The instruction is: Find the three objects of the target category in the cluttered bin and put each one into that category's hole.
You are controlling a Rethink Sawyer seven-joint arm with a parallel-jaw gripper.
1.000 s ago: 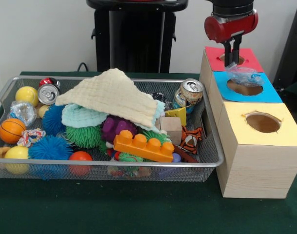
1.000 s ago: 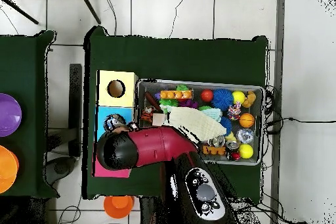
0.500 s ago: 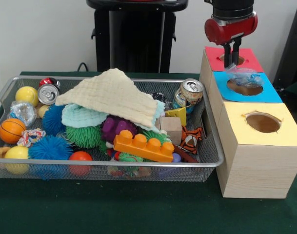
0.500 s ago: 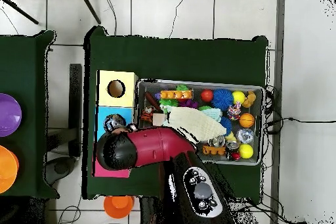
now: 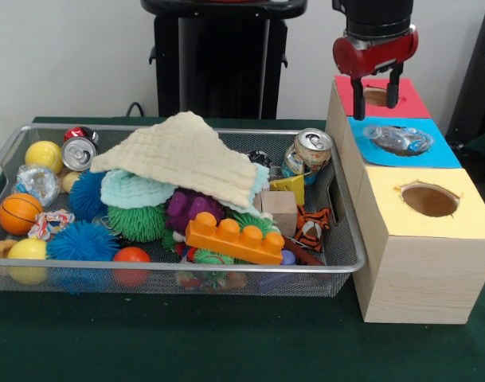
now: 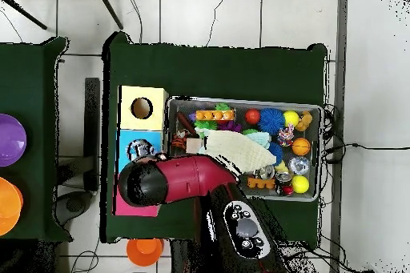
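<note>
End effector [image 5: 377,89]: fingers spread, empty, above blue-surrounded hole's back edge | crumpled clear plastic bottle [image 5: 399,139]: apparently resting over blue-surrounded hole [image 5: 401,144]

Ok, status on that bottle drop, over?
Gripper open, empty, above blue-surround hole's back edge. Crumpled clear plastic bottle lies on blue-surround hole. Another clear bottle in wire bin.

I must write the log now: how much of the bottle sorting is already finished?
None looks finished. One plastic bottle lies on the blue-surrounded hole. The pincer hangs open and empty above blue's back edge. Another bottle waits in the wire bin; a third is not visible.
</note>
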